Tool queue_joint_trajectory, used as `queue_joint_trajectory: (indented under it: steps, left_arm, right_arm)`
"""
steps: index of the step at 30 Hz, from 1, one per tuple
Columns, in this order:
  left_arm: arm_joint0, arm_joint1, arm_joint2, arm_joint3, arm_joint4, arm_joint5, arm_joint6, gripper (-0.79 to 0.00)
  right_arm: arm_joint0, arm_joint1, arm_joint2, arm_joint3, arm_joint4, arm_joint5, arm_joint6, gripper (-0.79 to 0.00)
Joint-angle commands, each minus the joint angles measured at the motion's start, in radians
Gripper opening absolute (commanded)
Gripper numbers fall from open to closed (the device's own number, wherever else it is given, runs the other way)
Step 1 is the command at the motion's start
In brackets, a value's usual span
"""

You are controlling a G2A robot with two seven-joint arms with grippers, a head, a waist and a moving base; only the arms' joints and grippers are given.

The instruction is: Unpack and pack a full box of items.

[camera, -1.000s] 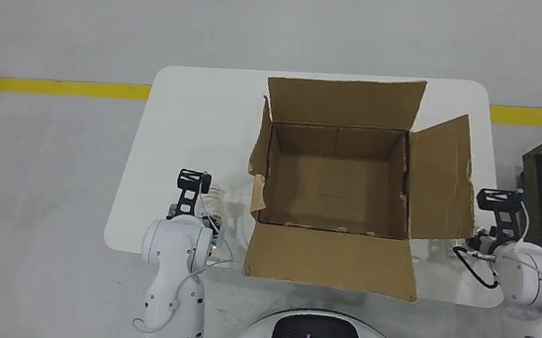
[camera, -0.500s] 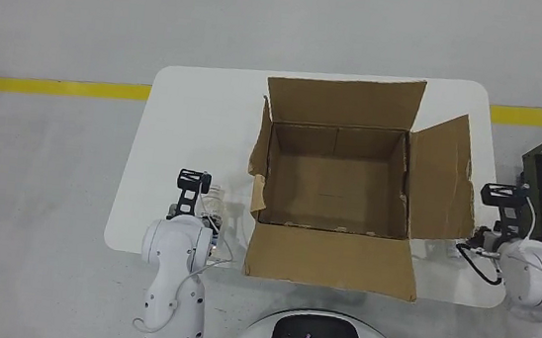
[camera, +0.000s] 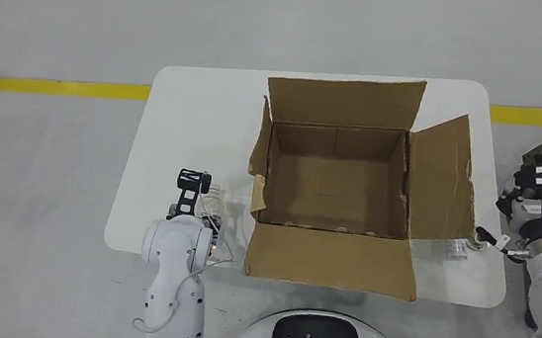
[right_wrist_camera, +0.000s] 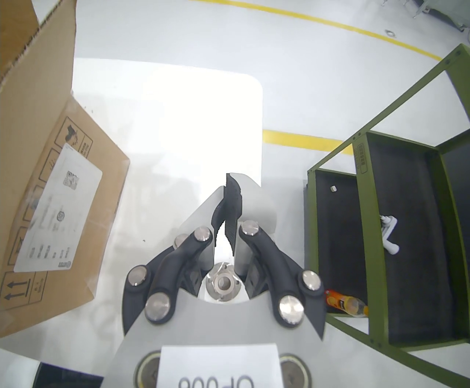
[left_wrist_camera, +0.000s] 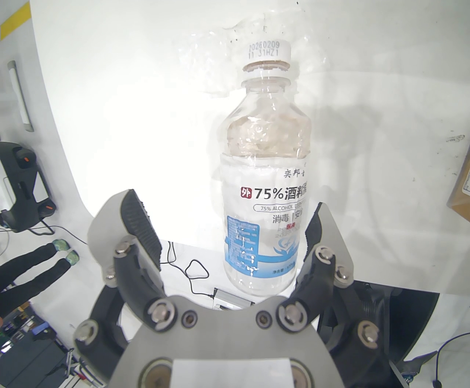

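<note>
Matt cardboard, glossy plastic, satin metal.

The box is brown corrugated cardboard, matt and ragged along its flap edges, with a white paper label stuck on one flap. The table is smooth, glossy white. The bottle is clear, shiny plastic with a printed film wrap and a ribbed white cap. The left gripper and right gripper have satin grey metal plates, polished screw heads and black ribbed rubber pads. The cart is green painted metal, lined matt black.

Bright, even overhead light. Table blown out white in both wrist views. Glare washes over cap and shoulder of bottle; faint soft shadow beside it. Shade inside box mild. Wrist views bow straight edges near borders.
</note>
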Motion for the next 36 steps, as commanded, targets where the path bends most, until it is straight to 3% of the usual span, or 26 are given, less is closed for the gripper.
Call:
queue_joint_trajectory:
  steps: [1,7,15,19,27,36]
  left_arm:
    - [0.0,0.0,0.0,0.0,0.0,0.0,0.0,0.0]
    - [0.0,0.0,0.0,0.0,0.0,0.0,0.0,0.0]
    - [0.0,0.0,0.0,0.0,0.0,0.0,0.0,0.0]
    - [0.0,0.0,0.0,0.0,0.0,0.0,0.0,0.0]
    - [0.0,0.0,0.0,0.0,0.0,0.0,0.0,0.0]
    - [0.034,0.012,-0.006,-0.029,0.035,0.02,0.074,0.0]
  right_arm:
    - [0.0,0.0,0.0,0.0,0.002,0.0,0.002,-0.785]
    - [-0.003,0.0,-0.006,-0.002,0.003,-0.006,-0.015,-0.785]
    - [-0.013,0.007,-0.002,0.0,0.128,-0.081,-0.294,-0.785]
    - [-0.005,0.015,0.009,0.016,0.14,-0.141,-0.372,-0.785]
    - [0.007,0.026,0.022,0.014,0.162,-0.126,-0.368,-0.785]
    - [0.015,0.037,0.008,0.017,0.145,-0.091,-0.336,-0.785]
